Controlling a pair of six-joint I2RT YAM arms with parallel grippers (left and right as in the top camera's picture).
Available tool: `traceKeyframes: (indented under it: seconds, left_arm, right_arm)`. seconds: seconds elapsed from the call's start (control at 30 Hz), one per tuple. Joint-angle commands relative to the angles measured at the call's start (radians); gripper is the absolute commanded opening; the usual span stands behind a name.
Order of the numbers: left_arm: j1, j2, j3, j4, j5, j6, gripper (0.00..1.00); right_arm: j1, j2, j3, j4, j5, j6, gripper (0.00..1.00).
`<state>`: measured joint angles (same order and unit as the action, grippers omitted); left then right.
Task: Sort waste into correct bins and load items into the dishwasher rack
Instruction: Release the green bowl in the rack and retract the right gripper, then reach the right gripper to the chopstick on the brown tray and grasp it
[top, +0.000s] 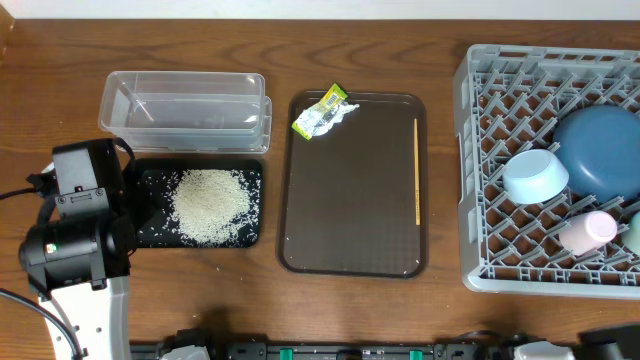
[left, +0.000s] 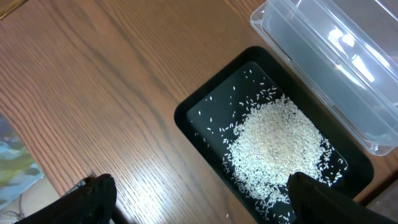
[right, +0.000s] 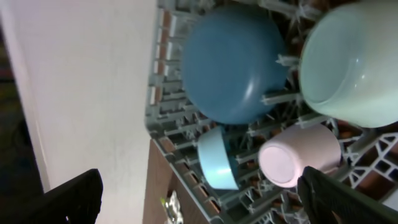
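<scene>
Overhead view: the wooden chopstick (top: 417, 172) lies flat along the right side of the brown serving tray (top: 350, 200) at frame centre. The snack wrapper (top: 322, 112), with its crumpled paper, sits at the tray's upper left corner. The chopstick looks light, stiff and thin. Lying flush on the tray it will probably roll or skid, so a pinch across its middle, one finger either side of the shaft, seems soundest. The wrapper is likely almost weightless and soft, best nipped at the bunched paper.

The rice (top: 210, 203) is heaped in the black tray (top: 250, 185) at lower left. The clear tub (top: 185, 110) above it shows nothing inside. The dark-blue bowl (top: 600, 150), light-blue bowl (top: 535, 175), pink cup (top: 588, 230) and mint-green bowl (right: 354, 62) sit in the dishwasher rack (top: 480, 110) at right.

The left gripper (left: 202, 190) is spread wide and empty over the rice. The right gripper (right: 199, 186) is likewise spread wide above the rack, with nothing between its fingers. The table (top: 60, 60) is grained wood, with a strip of it showing between tray and rack.
</scene>
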<state>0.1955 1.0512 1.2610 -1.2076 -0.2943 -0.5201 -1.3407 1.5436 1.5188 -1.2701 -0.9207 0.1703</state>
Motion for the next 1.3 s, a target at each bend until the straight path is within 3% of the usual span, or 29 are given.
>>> traceKeyframes:
  seconds: [0.0,0.23,0.4,0.6,0.77,0.87,1.03,1.27]
  left_arm:
    - [0.004,0.000,0.002,-0.004,-0.006,0.002,0.91]
    - [0.004,0.000,0.002,-0.004,-0.006,0.002,0.91]
    - [0.004,0.000,0.002,-0.004,-0.006,0.002,0.90]
    - [0.004,0.000,0.002,-0.004,-0.006,0.002,0.91]
    - [0.005,0.000,0.002,-0.004,-0.006,0.002,0.91]
    - [0.004,0.000,0.002,-0.004,-0.006,0.002,0.90]
    - [0.005,0.000,0.002,-0.004,-0.006,0.002,0.91]
    - [0.004,0.000,0.002,-0.004,-0.006,0.002,0.90]
  right_arm:
    - [0.032,-0.085,0.000,0.015,-0.031,0.043,0.99]
    - [0.278,-0.233,0.000,0.129,-0.017,0.110,0.89]
    - [0.612,-0.293,0.001,0.237,0.057,0.171,0.79]
    - [1.175,-0.252,0.000,0.287,0.517,0.211,0.76]
    - [1.545,-0.080,0.001,0.302,0.923,0.237,0.72]
    - [1.619,0.050,0.008,0.312,1.026,0.260,0.71]
    - [1.629,0.270,0.043,0.318,0.953,0.259,0.67]
    - [1.630,0.435,0.044,0.315,0.919,0.241,0.63]
